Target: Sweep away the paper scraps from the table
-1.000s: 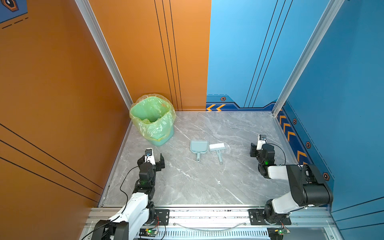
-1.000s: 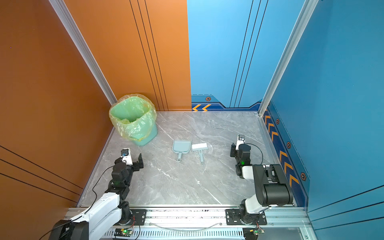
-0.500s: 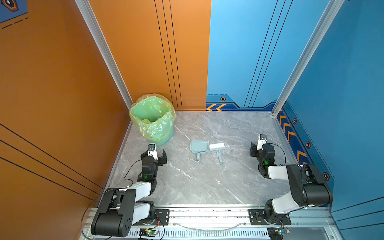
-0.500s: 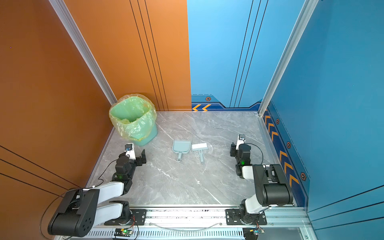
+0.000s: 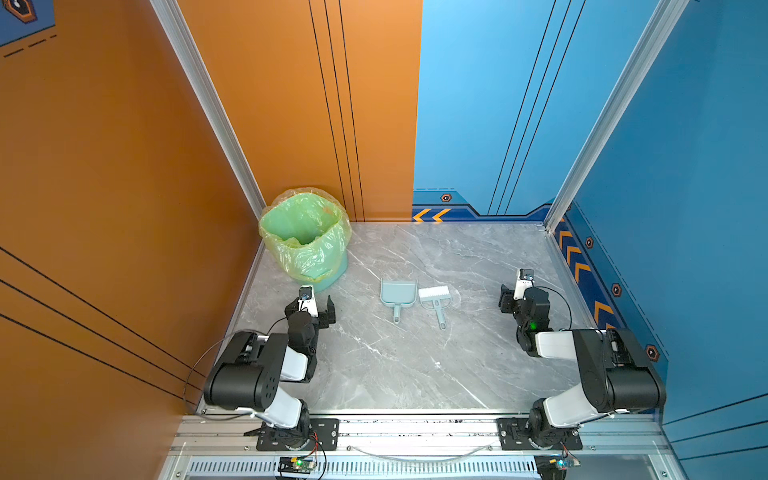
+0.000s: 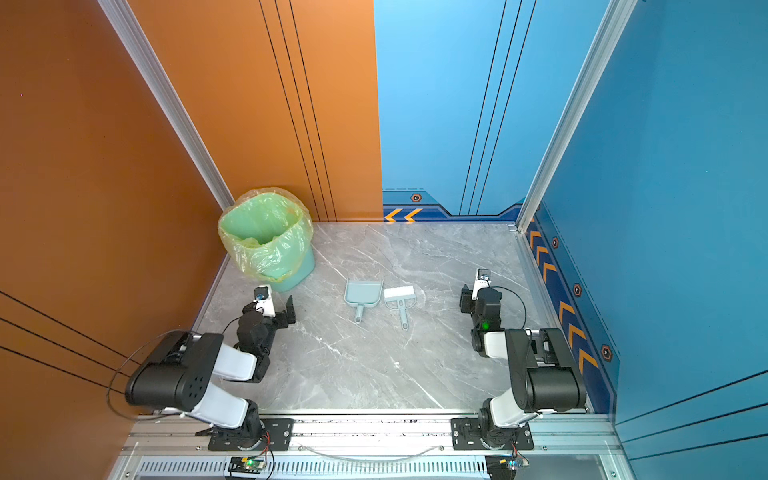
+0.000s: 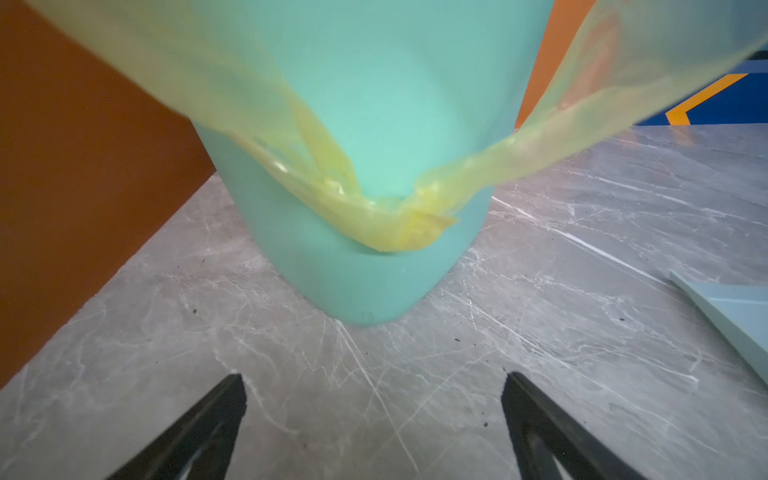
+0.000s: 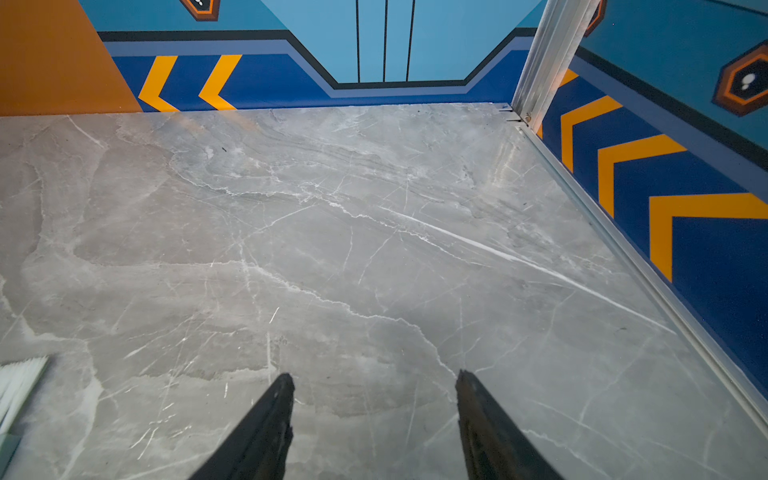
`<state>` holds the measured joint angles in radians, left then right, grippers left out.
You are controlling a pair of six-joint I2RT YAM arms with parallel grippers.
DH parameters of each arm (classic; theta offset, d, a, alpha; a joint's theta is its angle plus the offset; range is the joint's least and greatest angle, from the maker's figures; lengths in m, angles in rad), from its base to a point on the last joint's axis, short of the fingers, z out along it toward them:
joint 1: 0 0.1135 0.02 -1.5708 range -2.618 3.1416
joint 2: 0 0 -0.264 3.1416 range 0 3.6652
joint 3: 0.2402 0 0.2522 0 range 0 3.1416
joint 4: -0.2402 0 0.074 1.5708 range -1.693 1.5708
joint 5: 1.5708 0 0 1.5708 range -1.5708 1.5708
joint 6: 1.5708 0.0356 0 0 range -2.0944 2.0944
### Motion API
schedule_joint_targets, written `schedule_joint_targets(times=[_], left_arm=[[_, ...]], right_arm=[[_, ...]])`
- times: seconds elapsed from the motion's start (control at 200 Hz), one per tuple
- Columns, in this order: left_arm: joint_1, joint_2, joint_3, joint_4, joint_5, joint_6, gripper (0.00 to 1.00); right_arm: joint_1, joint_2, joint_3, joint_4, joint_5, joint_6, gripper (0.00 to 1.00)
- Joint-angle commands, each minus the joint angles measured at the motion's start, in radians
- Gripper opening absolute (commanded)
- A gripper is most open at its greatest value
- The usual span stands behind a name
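Bin: a teal plastic waste bin (image 5: 337,272) lined with a yellow-green translucent bag (image 5: 291,253) stands in the far-left corner of the table, against the orange wall.
My left gripper: my left gripper (image 7: 372,376) sits low over the table just in front of the bin, pointing at its base. The jaws are spread wide with nothing between them.
Dustpan: a pale blue-grey plastic dustpan (image 5: 398,293) lies flat near the middle of the table, mouth toward the back wall and handle toward me. I am not touching it.
Brush: a small pale hand brush with white bristles (image 5: 434,297) lies just right of the dustpan, close beside it, its handle also toward me.
My right gripper: my right gripper (image 8: 375,374) is low over the right side of the table, well apart from the brush. Its jaws are parted and empty, over bare surface.
Table: the grey marble-patterned table with white veins (image 5: 395,365) fills the floor of both top views, edged by silver rails.
Paper scraps: I cannot pick out the paper scraps in any view, so I cannot tell where they are.
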<state>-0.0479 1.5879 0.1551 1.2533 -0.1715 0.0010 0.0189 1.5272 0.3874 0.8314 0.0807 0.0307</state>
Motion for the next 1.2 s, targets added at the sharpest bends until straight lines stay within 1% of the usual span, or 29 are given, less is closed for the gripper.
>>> schedule_joint_targets(times=[0.0, 0.11, 0.18, 0.24, 0.3, 0.335, 0.4, 0.611, 0.656, 0.761, 0.771, 0.786, 0.796, 1.191], left_arm=[[-0.015, 0.003, 0.036, 0.059, -0.025, 0.025, 0.98], [-0.018, 0.007, 0.041, 0.059, -0.038, 0.027, 0.98], [-0.018, 0.003, 0.055, 0.029, -0.044, 0.026, 0.98], [-0.020, -0.009, 0.089, -0.048, -0.050, 0.024, 0.98], [-0.018, -0.021, 0.140, -0.161, -0.058, 0.022, 0.98], [-0.019, -0.023, 0.167, -0.218, -0.078, 0.016, 0.98], [-0.019, -0.024, 0.198, -0.277, -0.101, 0.004, 0.98], [-0.018, -0.023, 0.203, -0.284, -0.103, 0.004, 0.98], [-0.019, -0.023, 0.202, -0.284, -0.105, 0.004, 0.98], [-0.021, -0.024, 0.202, -0.284, -0.102, 0.007, 0.98], [-0.022, -0.023, 0.202, -0.284, -0.102, 0.007, 0.98], [-0.023, -0.024, 0.201, -0.284, -0.101, 0.008, 0.98], [-0.023, -0.025, 0.202, -0.284, -0.101, 0.009, 0.98], [-0.029, -0.022, 0.208, -0.292, -0.106, 0.017, 0.98]], right_arm=[[0.004, 0.004, -0.003, 0.024, 0.014, 0.017, 0.64], [0.005, 0.003, -0.002, 0.023, 0.014, 0.016, 0.65], [0.004, 0.003, -0.002, 0.024, 0.014, 0.017, 0.65], [0.004, 0.004, -0.003, 0.023, 0.014, 0.017, 0.67], [0.004, 0.004, -0.002, 0.023, 0.014, 0.018, 0.69], [0.004, 0.004, -0.002, 0.023, 0.014, 0.016, 0.70], [0.004, 0.004, -0.003, 0.023, 0.014, 0.017, 0.72], [0.004, 0.004, -0.002, 0.023, 0.014, 0.017, 0.76], [0.004, 0.004, -0.002, 0.023, 0.014, 0.017, 0.79], [0.004, 0.004, -0.003, 0.025, 0.014, 0.017, 0.89], [0.004, 0.004, -0.002, 0.023, 0.014, 0.017, 0.92], [0.004, 0.004, -0.003, 0.025, 0.014, 0.017, 0.98], [0.004, 0.003, -0.003, 0.025, 0.014, 0.017, 1.00], [0.006, 0.003, -0.004, 0.024, 0.016, 0.015, 1.00]])
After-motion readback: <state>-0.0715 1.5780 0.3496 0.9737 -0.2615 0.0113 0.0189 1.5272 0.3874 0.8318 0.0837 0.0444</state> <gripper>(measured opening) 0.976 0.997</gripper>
